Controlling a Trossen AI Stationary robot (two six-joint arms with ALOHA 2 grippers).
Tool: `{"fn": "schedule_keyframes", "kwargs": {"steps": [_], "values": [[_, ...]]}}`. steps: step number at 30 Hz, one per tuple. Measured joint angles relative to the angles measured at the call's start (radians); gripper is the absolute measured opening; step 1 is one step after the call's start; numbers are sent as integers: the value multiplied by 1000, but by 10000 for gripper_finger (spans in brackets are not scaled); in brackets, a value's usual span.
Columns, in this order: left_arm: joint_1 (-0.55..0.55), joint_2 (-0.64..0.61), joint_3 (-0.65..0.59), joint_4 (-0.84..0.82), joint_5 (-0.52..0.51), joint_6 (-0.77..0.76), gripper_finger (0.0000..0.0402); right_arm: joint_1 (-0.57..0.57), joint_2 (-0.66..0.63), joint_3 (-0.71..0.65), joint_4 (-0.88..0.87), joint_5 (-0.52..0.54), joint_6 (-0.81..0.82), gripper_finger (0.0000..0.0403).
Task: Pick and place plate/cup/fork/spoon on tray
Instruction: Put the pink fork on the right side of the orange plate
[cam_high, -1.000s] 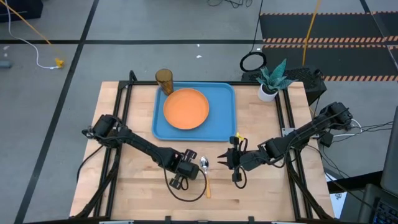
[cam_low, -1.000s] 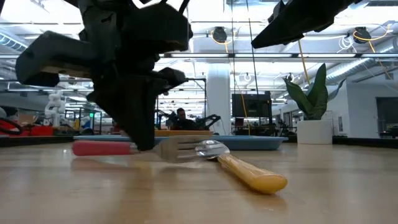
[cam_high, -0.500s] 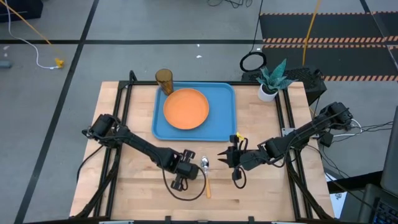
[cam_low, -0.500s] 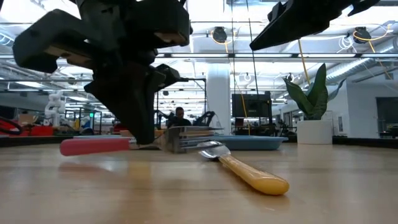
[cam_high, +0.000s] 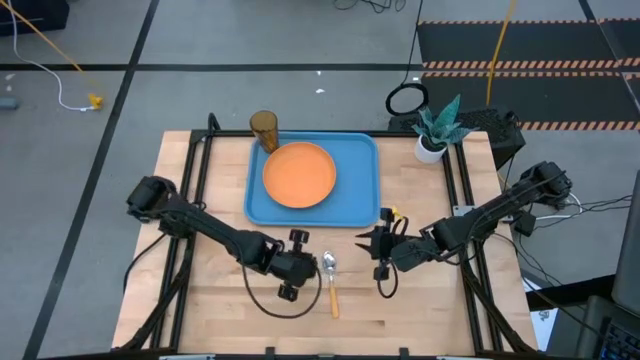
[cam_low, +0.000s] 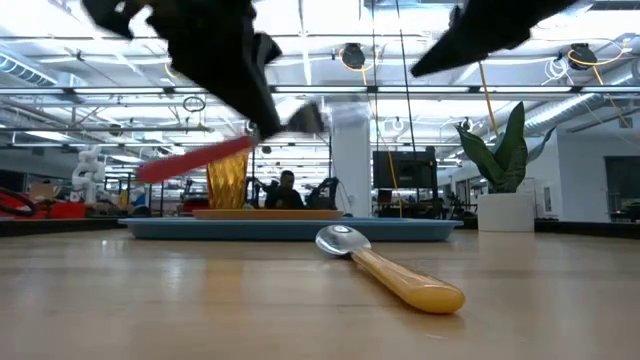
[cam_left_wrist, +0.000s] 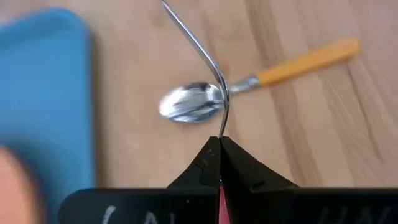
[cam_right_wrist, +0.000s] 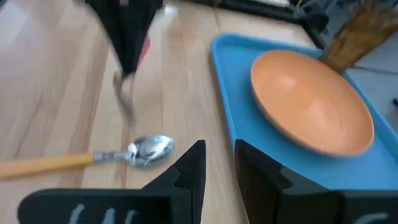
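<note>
Fork (cam_low: 215, 155): now off the table (cam_high: 420, 310), where half a second ago its red handle lay flat on the wood beside the spoon. Low view shows it hanging tilted in the air, handle end lower and to the left, tines higher and to the right. Left end effector (cam_high: 293, 268) is clamped on it; the left wrist view shows the two fingers pressed together with the metal shank rising out from between them. High view puts this end effector a little farther back and higher than before, just left of the spoon's bowl. Judgement: the grasp has taken, pick is done, handover to the right end effector likely comes next.

Spoon (cam_high: 331, 282): untouched, flat on the table just right of the left end effector, bowl toward the tray, orange handle toward the near edge.

Tray (cam_high: 365, 205): far side of the table, well apart from the lifted fork. Plate (cam_high: 299, 174) already sits in it. Cup (cam_high: 264, 127) stands at the tray's far left corner; cannot tell whether it is inside the rim.

Right end effector (cam_high: 385, 248): hovers right of the spoon, fingers parted, empty, waiting.
</note>
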Motion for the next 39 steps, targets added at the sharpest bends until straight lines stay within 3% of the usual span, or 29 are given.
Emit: {"fn": "schedule_keyframes", "kwargs": {"steps": [5,9,12,17,23,26,33,39], "values": [[-12,-101,0,30,-121,-3,1,0,-1,-10,-37,14,64,84],[-12,-149,1,91,-216,28,1,-10,-1,-78,128,18,26,96],[-8,-163,1,166,-261,50,0,-19,-1,-154,346,16,-31,109],[-1,-159,1,363,-270,145,0,-37,-1,-272,684,-51,-99,133],[27,-132,0,603,-269,260,0,-39,-1,-301,758,-71,-107,159],[47,-113,2,694,-242,306,0,-39,-1,-301,791,-72,-118,167],[117,-23,0,918,-34,358,1,-39,0,-301,846,-73,-139,176],[149,21,0,983,44,364,1,-40,0,-301,884,-125,-144,172]]}}
